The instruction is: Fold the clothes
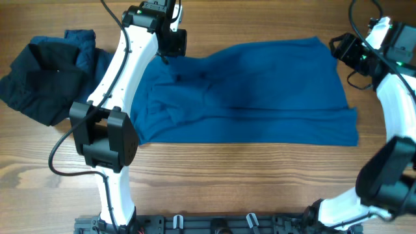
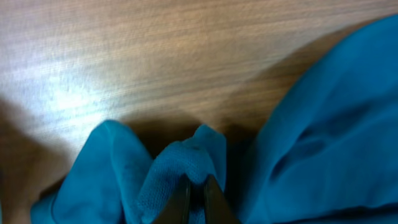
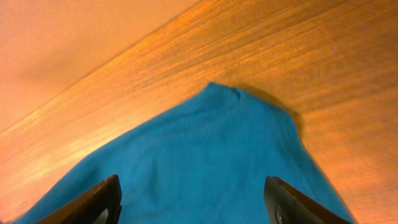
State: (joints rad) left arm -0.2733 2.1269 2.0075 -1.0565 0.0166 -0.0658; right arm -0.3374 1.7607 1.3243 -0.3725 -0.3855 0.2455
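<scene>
A large mid-blue top [image 1: 260, 91] lies spread across the middle of the wooden table, rumpled at its left end. My left gripper [image 1: 170, 47] is at its far left corner, shut on a pinched fold of the blue fabric [image 2: 186, 163]. My right gripper [image 1: 343, 49] is open at the top's far right corner, its two fingers [image 3: 193, 198] spread wide above the blue cloth [image 3: 205, 155] with nothing held. A heap of near-black and blue garments [image 1: 49, 71] lies at the far left.
The wooden table [image 1: 234, 175] shows bare in front of the top. A dark rail [image 1: 214, 224] with fittings runs along the front edge between the arm bases. The left arm [image 1: 123, 71] crosses over the top's left end.
</scene>
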